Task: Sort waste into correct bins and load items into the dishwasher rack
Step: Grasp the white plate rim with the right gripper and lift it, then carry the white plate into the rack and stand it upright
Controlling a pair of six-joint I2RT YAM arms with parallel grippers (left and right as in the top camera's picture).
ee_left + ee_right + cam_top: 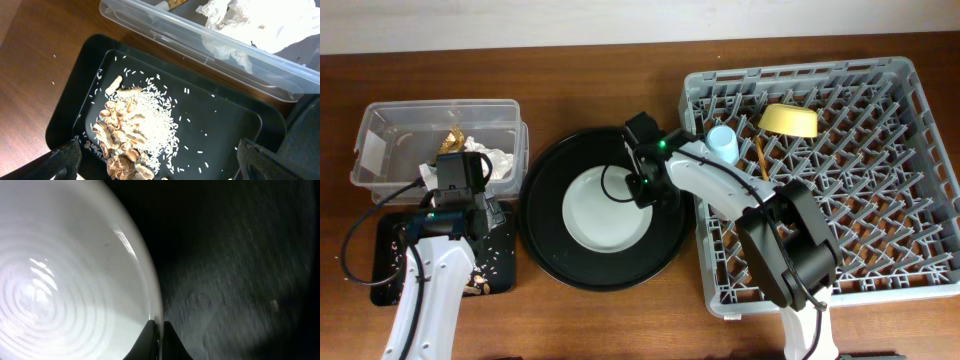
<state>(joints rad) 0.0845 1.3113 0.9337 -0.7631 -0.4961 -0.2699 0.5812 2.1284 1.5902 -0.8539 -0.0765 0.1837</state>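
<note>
One pale grey plate (605,210) lies flat in the middle of the large round black tray (540,195), and everything else in the room sits to one side or the other of that tray. The right gripper (644,188) reaches in over the tray's right part. In the wrist view its fingertips (150,335) are pinched together on the plate's (60,280) thin rim, with barely a slit between them.

Just to the right of the round tray stands the grey dishwasher rack (920,200). A light-blue cup (722,140) is at the rack edge nearest the tray. A yellow bowl (790,120) sits a little further in, with a wooden chopstick (761,158) slanting below it.

To the left of the round tray, at the back, is the clear tub (380,150). It holds a crumpled white tissue (502,162) and a brown-gold wrapper (455,137).

In front of the tub lies the shallow black rectangular tray (390,250). Beige-brown food scraps (122,145) and scattered rice grains (155,125) are piled in it. The left gripper (460,205) hangs above this tray with its jaws spread wide and nothing between them.
</note>
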